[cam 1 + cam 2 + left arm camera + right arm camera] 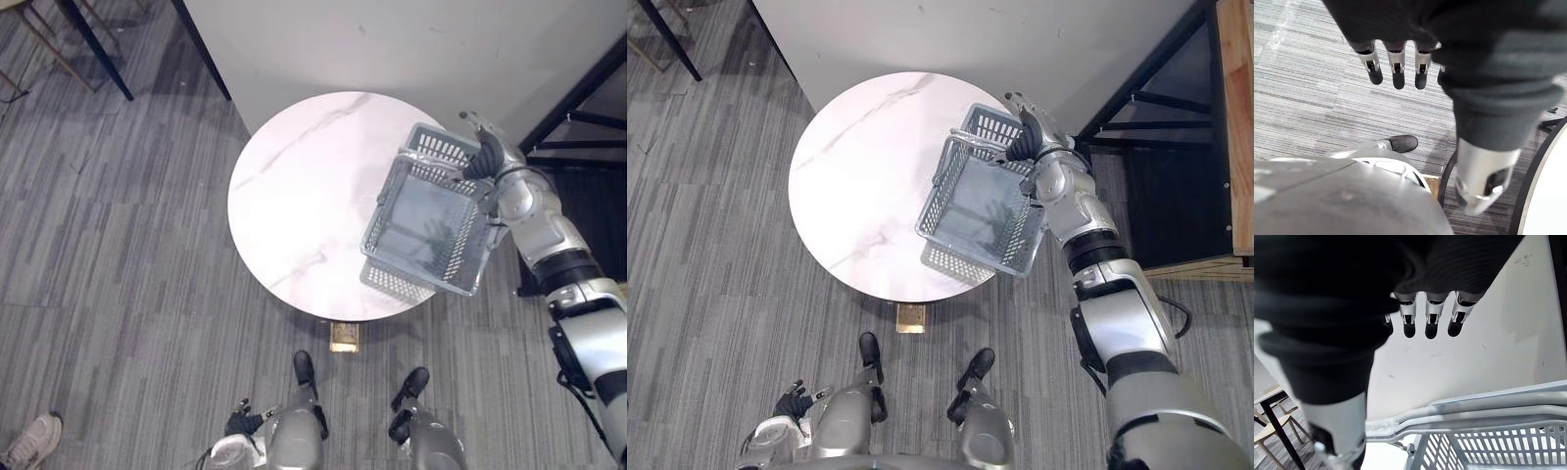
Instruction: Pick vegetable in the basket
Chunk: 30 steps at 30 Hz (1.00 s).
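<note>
The right robot hand (487, 155) sits at the far rim of the grey mesh basket (384, 215). The basket stands level at the near-right edge of the round white marble desk (304, 186). In the head views the hand's dark cover faces up, so its grip on the rim cannot be read there.

The right wrist view shows the fingers (1431, 318) straight and slightly apart, pointing past the basket at a pale surface (1488, 333). The basket's handles (1474, 406) run beneath the fingers, close by the thumb; I cannot tell whether thumb and handle touch.

The head views show the basket's solid grey bottom through its open top, a part the wrist view cuts off.

The left robot hand (1398, 68) hangs over the striped carpet floor (1312, 107), fingers straight and apart, well apart from the basket. A person's shoe (29, 441) rests on the floor farther out beyond that hand.
</note>
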{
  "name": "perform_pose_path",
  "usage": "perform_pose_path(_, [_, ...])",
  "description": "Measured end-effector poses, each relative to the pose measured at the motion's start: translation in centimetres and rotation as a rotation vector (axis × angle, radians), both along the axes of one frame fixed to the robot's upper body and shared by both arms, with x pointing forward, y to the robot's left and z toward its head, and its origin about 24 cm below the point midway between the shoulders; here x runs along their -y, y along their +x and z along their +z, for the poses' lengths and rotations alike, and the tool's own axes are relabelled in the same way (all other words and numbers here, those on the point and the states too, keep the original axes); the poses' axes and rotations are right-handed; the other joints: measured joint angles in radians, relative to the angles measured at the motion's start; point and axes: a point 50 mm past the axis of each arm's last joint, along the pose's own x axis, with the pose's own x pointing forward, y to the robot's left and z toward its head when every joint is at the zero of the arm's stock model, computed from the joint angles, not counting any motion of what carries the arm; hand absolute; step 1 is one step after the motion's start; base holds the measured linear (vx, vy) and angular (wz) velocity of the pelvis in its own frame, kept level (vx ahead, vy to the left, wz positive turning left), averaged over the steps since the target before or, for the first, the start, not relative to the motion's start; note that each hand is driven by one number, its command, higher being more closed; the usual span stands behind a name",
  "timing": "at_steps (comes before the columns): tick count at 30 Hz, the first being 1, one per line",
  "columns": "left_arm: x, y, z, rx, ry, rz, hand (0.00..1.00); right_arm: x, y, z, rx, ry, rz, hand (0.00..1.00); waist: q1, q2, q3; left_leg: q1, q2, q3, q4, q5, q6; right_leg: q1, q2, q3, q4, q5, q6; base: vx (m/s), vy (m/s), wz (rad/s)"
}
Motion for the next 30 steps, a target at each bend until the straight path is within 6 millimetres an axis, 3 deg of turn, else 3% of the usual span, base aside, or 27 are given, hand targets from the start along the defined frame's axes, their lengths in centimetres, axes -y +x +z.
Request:
perform_pose_path(8, [-0.1, 0.2, 0.1, 0.003, 0.007, 0.001, 0.00, -1.1, -0.3, -2.5, -0.069, -0.032, 0.045, 0.00, -0.001, -0.005, 0.003, 0.004, 0.001, 0.006, 0.000, 0.000, 0.000, -0.002, 0.000, 0.009, 0.001, 0.000, 0.000, 0.02, 0.000, -0.02])
perform_pose_path(15, [-0.5, 0.3, 0.2, 0.005, 0.019, -0.004, 0.00, -1.0, -0.4, -3.0, -0.087, -0.045, 0.040, 0.00, -0.002, -0.017, 0.009, 0.003, -0.001, 0.005, 0.000, 0.000, 0.000, -0.003, -0.002, 0.009, 0.001, 0.000, 0.000, 0.00, 0.000, 0.00])
perform_pose_path(20, [-0.4, 0.5, 0.3, 0.009, 0.026, -0.021, 0.00, 0.1, -0.2, -4.2, -0.131, -0.046, -0.008, 0.00, 0.000, -0.014, 0.015, -0.001, -0.003, 0.001, 0.000, 0.000, 0.000, -0.005, -0.004, 0.005, 0.002, 0.000, 0.000, 0.00, 0.000, 0.00])
perform_pose_path(28, [-0.2, 1.3, 0.5, 0.023, 0.040, -0.056, 0.00, 2.3, 0.2, -3.6, -0.107, -0.003, -0.121, 0.00, -0.002, -0.003, 0.043, -0.018, -0.010, 0.002, 0.000, 0.003, 0.005, -0.030, -0.015, 0.010, 0.017, 0.000, 0.000, 0.01, 0.002, 0.00])
perform_pose_path(29, [-0.1, 1.4, 0.5, 0.026, 0.042, -0.060, 0.00, 2.5, 0.2, -3.5, -0.105, 0.006, -0.131, 1.00, -0.001, 0.000, 0.045, -0.019, -0.010, 0.002, 0.000, 0.003, 0.005, -0.031, -0.015, 0.010, 0.017, 0.000, 0.000, 0.06, 0.006, 0.00])
perform_pose_path(30, [-0.1, 1.4, 0.6, 0.028, 0.044, -0.062, 0.00, 2.6, 0.2, -3.4, -0.102, 0.014, -0.135, 1.00, -0.001, 0.002, 0.046, -0.020, -0.011, 0.002, 0.000, 0.003, 0.005, -0.032, -0.015, 0.010, 0.017, 0.000, 0.000, 0.04, 0.003, 0.00])
